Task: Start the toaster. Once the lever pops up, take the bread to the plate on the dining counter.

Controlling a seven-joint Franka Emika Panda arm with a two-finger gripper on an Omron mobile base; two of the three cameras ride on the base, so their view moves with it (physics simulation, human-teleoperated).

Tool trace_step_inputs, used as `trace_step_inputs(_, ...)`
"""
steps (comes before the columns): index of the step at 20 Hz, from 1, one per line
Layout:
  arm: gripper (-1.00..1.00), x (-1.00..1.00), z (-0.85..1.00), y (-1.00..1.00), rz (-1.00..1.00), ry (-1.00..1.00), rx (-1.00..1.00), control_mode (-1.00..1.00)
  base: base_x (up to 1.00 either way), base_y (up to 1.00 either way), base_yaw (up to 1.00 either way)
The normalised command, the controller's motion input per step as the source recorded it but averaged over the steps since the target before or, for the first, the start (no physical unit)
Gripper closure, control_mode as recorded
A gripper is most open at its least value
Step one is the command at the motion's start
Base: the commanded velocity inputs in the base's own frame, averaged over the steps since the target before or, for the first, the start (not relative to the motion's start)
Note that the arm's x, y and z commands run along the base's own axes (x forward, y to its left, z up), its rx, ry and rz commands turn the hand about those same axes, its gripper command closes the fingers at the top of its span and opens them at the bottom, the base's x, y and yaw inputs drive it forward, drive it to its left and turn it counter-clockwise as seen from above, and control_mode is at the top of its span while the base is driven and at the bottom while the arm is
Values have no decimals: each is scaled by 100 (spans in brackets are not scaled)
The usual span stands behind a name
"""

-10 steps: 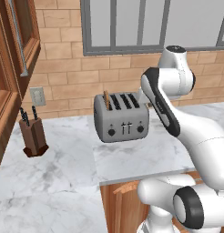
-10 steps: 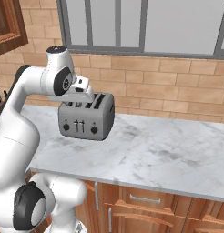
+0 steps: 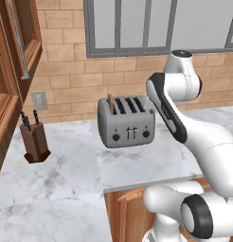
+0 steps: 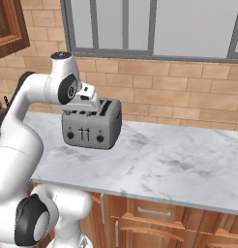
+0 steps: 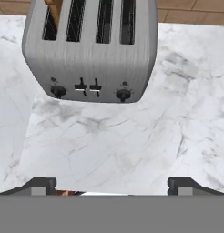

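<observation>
Up at the top of the arm, the two-finger gripper (image 5: 112, 184) has its small dark fingertips (image 5: 40, 185) spread wide apart, one at each side of the hand view, and there is nothing between them and nothing touching them. Below the gripper lies bare white-grey marble counter (image 5: 109, 145), and just past that stands the boxy grey metal four-slot toaster (image 5: 91, 50), front face towards the camera.

That front face carries two black round knobs, one near each end, and two small black sliders side by side between them. No brand, label or lettering can be read on the metal.

From the left base view, the toaster (image 3: 126, 122) stands on the marble counter (image 3: 66, 184) back by the brick wall, near the counter's rear edge. The thin tan-brown slice of bread (image 3: 110, 103) stands upright in the leftmost slot, its top poking up above the toaster's top. In the hand view that same bread (image 5: 54, 8) shows in the slot at the far left.

Far off towards the counter's left end sits a brown wooden knife block (image 3: 35, 142) with dark handles sticking up, well apart from the toaster.

The right base view has the toaster (image 4: 92, 128) partly hidden behind the white arm.
</observation>
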Motion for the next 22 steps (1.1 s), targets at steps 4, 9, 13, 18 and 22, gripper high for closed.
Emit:
trace_step_inputs(4,-100,0,-41,0,0,0,0,-100,0,0,0)
trace_step_inputs(9,-100,0,-45,1,0,-1,0,-100,0,0,0)
trace_step_inputs(13,-100,8,-38,3,0,-2,0,-100,0,0,0)
trace_step_inputs(18,-100,34,-28,21,0,-1,0,-100,0,0,0)
trace_step_inputs(22,-100,31,-17,26,0,0,0,-100,0,0,0)
